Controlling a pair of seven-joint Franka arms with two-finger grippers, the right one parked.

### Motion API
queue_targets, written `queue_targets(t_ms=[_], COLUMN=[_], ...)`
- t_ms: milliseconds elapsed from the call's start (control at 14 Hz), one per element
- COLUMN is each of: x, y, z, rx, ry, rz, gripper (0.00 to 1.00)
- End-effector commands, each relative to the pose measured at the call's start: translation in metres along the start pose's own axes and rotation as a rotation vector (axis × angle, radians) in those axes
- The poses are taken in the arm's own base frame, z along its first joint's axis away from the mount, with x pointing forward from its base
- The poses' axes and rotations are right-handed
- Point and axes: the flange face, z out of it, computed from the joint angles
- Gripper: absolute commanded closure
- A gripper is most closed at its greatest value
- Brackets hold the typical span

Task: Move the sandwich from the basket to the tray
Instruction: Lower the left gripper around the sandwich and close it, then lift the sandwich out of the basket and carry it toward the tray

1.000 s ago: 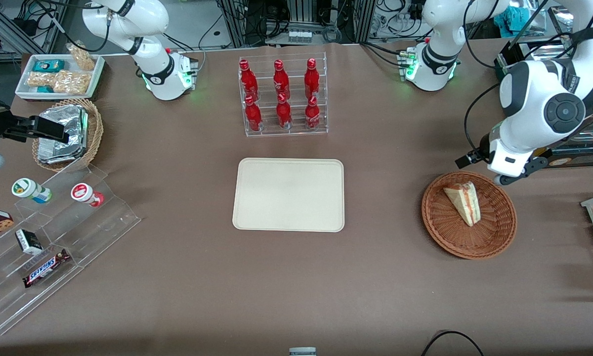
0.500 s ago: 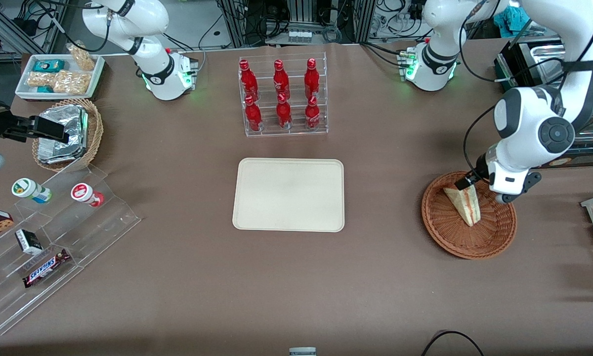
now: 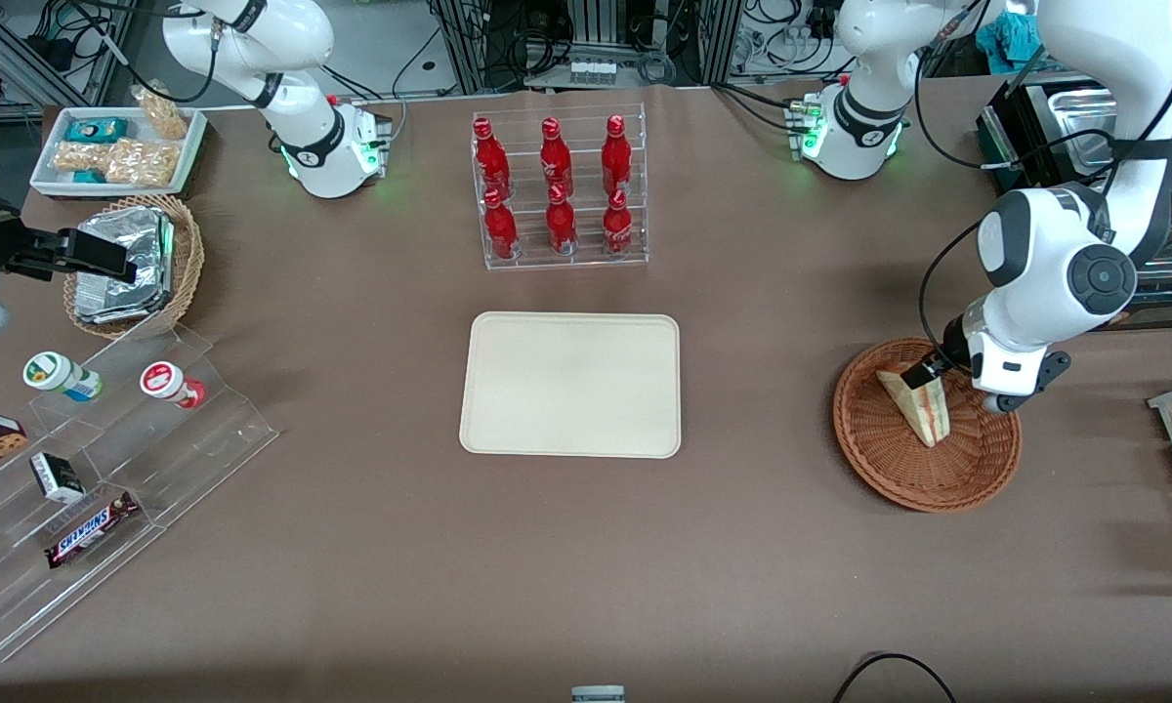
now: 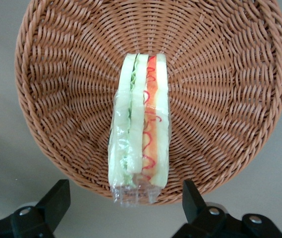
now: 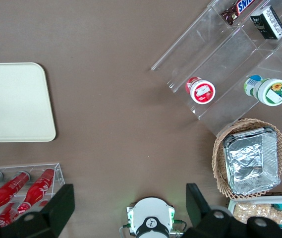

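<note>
The sandwich (image 3: 920,408), a clear-wrapped wedge with red and green layers, lies in the reddish-brown wicker basket (image 3: 889,471) toward the working arm's end of the table. My left gripper (image 3: 962,388) is open and hangs low over the sandwich's wide end, the end farther from the front camera. In the left wrist view the sandwich (image 4: 140,124) stands on edge in the basket (image 4: 56,74), and the gripper (image 4: 124,194) has one finger on each side of the wrap's end, not touching it. The cream tray (image 3: 570,384) sits bare at mid-table.
A clear rack of red bottles (image 3: 559,190) stands farther from the front camera than the tray. Toward the parked arm's end are a smaller basket with foil packs (image 3: 132,264), a white snack tray (image 3: 117,146) and a stepped acrylic shelf (image 3: 107,469).
The left arm has come down and toward the front camera, from beside the basket's rim to low over the sandwich's wide end. The sandwich has not moved.
</note>
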Motion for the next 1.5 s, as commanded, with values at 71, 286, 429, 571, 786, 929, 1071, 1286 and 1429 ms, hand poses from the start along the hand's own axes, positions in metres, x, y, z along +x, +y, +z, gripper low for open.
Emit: queue_targets(t_ms=[71,286,429,571,786,929,1071,1286,1429], x=[0.009,0.012,0.011,0.011,0.011,0.011,0.011,0.011,0.012], y=[0.006,0.008,0.007,0.008,0.008,0.008,0.007,0.007,0.007], z=[0.015,0.034,0.047,0.051,0.051,0.051,0.051,0.047,0.043], rx=[-0.01,-0.022,-0.015,-0.015,-0.013,-0.008,-0.008,-0.006,-0.007], ry=[0.006,0.004,-0.018,-0.02,-0.022,-0.018,-0.018,-0.014,-0.009], rz=[0.002,0.004,0.004,0.008,0.013,0.036,0.038,0.044,0.063], gripper=[0.0,0.0,0.0,0.1,0.22,0.25,0.46,0.79,0.83])
